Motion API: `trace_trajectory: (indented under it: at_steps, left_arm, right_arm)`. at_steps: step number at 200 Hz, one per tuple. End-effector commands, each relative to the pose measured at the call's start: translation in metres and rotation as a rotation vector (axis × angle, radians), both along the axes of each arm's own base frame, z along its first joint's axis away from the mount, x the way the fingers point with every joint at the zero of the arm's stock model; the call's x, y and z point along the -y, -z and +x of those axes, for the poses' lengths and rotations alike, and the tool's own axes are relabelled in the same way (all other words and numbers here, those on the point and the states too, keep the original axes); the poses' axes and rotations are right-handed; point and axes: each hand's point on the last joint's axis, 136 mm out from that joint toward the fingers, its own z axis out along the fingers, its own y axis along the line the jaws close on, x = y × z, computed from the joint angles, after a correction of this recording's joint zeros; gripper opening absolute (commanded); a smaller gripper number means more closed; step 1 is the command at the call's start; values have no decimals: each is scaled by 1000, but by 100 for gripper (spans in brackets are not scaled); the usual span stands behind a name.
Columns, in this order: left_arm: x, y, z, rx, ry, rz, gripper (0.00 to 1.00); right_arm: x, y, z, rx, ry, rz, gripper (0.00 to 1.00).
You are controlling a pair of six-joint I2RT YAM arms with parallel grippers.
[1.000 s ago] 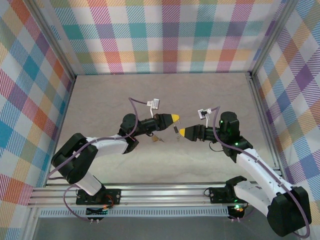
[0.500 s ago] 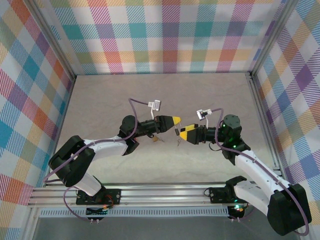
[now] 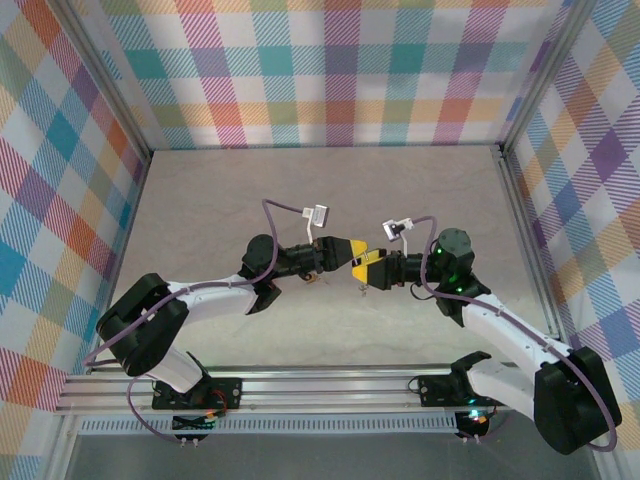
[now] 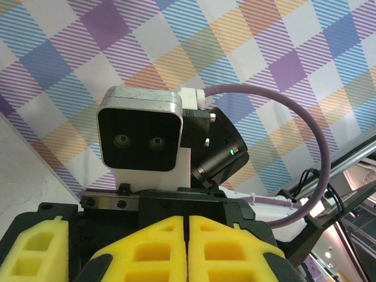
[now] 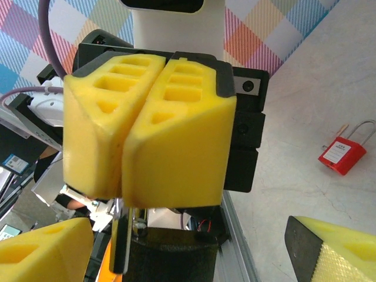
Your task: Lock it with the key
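Robot test lab: bright checked cloth walls, metal rail at the table edge.

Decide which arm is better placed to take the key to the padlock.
Left, probably: the left gripper, shut, seems to pinch the key, and the red padlock lies beside it; the right gripper is open.

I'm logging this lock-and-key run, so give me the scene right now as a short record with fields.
left tool: shut, with a thin metal key hanging from its tip
right tool: open, facing the left tool, tips close together
padlock: red, lying on the table, apart from both tools
key in lock: not yet
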Motion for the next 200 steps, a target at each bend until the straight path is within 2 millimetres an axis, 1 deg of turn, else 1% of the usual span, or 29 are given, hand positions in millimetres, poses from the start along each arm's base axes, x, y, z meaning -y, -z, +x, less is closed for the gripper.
trace_trajectory:
  at_steps: [1, 50, 56, 99, 160, 200]
  left_arm:
    - [-6, -41, -15, 138, 12, -103, 0]
    - [-6, -39, -14, 137, 4, -99, 0]
    - [-6, -38, -13, 136, 2, -97, 0]
    - [-5, -36, -12, 133, -3, -93, 0]
    - [-7, -35, -13, 136, -8, -90, 0]
    - [-9, -40, -14, 140, -10, -101, 0]
  right_arm:
    - [-2, -19, -8, 72, -42, 38, 85]
    - [3, -27, -19, 106, -47, 43, 77]
    - [3, -24, -21, 84, -47, 32, 76]
    - [7, -27, -28, 89, -48, 26, 71]
    - [9, -30, -31, 93, -36, 22, 65]
    - [8, -26, -26, 77, -21, 13, 66]
